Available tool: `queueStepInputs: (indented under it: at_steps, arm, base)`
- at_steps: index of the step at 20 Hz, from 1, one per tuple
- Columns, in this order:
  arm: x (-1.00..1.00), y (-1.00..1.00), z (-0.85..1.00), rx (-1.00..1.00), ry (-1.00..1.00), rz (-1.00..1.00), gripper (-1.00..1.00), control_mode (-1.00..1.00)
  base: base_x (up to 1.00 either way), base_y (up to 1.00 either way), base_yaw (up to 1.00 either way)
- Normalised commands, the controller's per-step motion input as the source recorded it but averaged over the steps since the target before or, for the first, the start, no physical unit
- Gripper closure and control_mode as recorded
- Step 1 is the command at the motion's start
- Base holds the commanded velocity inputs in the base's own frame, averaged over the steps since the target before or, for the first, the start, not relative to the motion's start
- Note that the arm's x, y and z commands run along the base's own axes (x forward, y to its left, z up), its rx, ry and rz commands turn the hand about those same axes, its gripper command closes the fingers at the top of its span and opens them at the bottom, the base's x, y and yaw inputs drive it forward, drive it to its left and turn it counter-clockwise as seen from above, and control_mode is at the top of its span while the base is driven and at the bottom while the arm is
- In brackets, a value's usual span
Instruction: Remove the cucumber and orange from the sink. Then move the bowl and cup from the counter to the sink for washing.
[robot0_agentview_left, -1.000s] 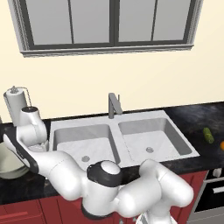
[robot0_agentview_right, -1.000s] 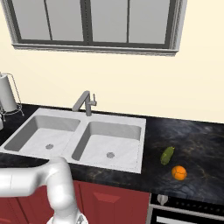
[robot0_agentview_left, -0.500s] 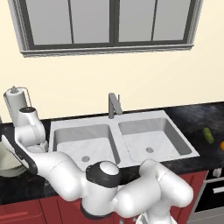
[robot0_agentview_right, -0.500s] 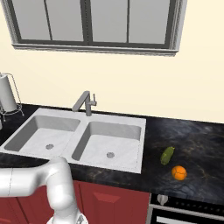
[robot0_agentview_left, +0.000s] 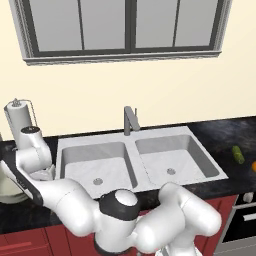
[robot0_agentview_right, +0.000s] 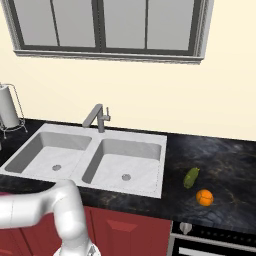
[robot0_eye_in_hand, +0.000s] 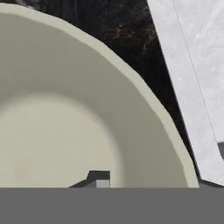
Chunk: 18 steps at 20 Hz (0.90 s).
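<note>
The pale greenish-beige bowl (robot0_eye_in_hand: 65, 131) stands on the black counter (robot0_agentview_right: 220, 160) left of the sink (robot0_agentview_left: 132, 167), at the picture's edge in the left base view (robot0_agentview_left: 6, 192). My gripper (robot0_eye_in_hand: 153, 183) straddles the bowl's right rim: one fingertip (robot0_eye_in_hand: 99, 178) sits inside, with a gap to the wall, and the other is just outside. The jaws are open. The cucumber (robot0_agentview_right: 191, 177) and the orange (robot0_agentview_right: 204, 197) lie on the counter right of the sink, also seen as cucumber (robot0_agentview_left: 238, 154) and orange (robot0_agentview_left: 254, 166). The cup is out of view.
A grey faucet (robot0_agentview_right: 97, 117) rises behind the two basins. A paper towel holder (robot0_agentview_left: 20, 117) stands at the back left, close behind my wrist. An oven front (robot0_agentview_right: 215, 240) sits below the counter at the right. Both basins hold nothing.
My wrist has dipped a little lower over the bowl. The fruit and the sink look the same.
</note>
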Motion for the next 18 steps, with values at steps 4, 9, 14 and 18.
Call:
queueStepInputs:
  at_steps: [4,9,14,18]
  arm:
    - [-0.16,-0.04,0.02,0.0,-0.12,-0.04,1.0,-1.0]
    - [-0.09,-0.13,0.15,0.0,-0.09,-0.09,1.0,-1.0]
    - [-0.05,-0.21,0.17,0.0,-0.04,-0.22,1.0,-1.0]
    - [-0.04,-0.28,0.16,0.01,-0.07,-0.29,1.0,-1.0]
  base:
    - [0.0,0.0,0.0]
    - [0.0,0.0,0.0]
    - [0.0,0.0,0.0]
    - [0.0,0.0,0.0]
